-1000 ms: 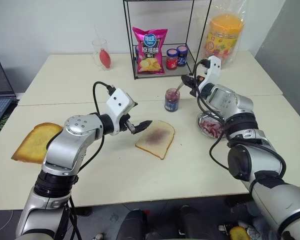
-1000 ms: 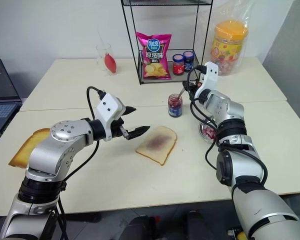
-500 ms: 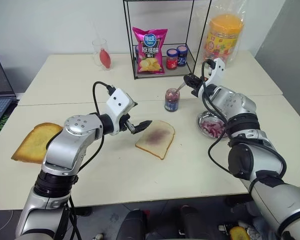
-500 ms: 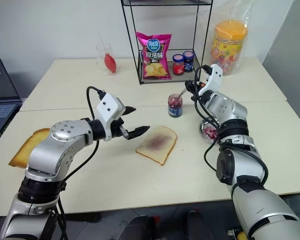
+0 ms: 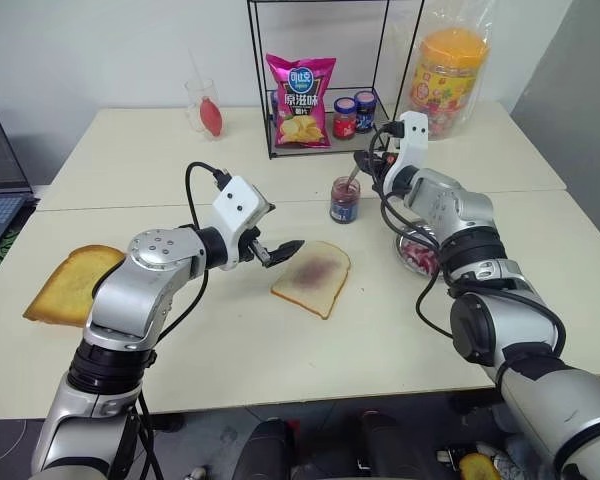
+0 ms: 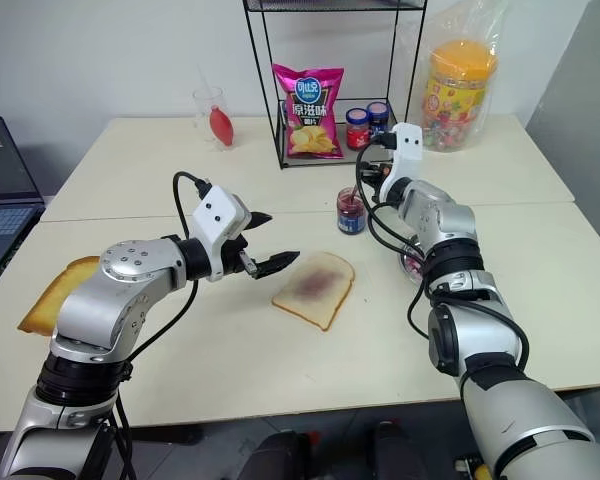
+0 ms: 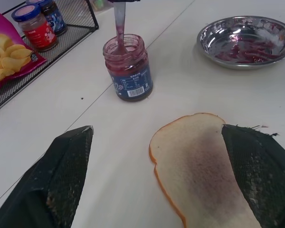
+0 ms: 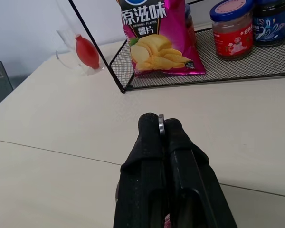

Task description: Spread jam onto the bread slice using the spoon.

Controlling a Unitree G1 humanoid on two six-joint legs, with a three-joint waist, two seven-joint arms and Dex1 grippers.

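The bread slice [image 5: 312, 277] lies flat mid-table with a purple jam stain at its centre. My left gripper [image 6: 271, 240] hovers just left of it, open and empty; its fingers [image 7: 61, 180] flank the bread slice [image 7: 199, 166] in the left wrist view. Behind the bread stands the open jam jar [image 5: 344, 199] with a dark blue label, dark jam [image 7: 126, 50] inside. The spoon [image 5: 356, 180] stands in the jar, bowl down in the jam. My right gripper [image 5: 365, 161] is above the jar, shut on the spoon's thin handle [image 8: 161, 124].
A metal dish [image 5: 420, 250] smeared with jam sits right of the bread. A toasted slice [image 5: 72, 283] lies at the far left. Behind the jar a wire rack [image 5: 270, 150] holds a chips bag [image 5: 300, 100] and two small jars [image 5: 353, 113]. A glass [image 5: 205, 108] stands at the back left.
My right gripper shifted slightly left with the spoon handle, so the spoon stands a little steeper. The left arm and bread stayed still.
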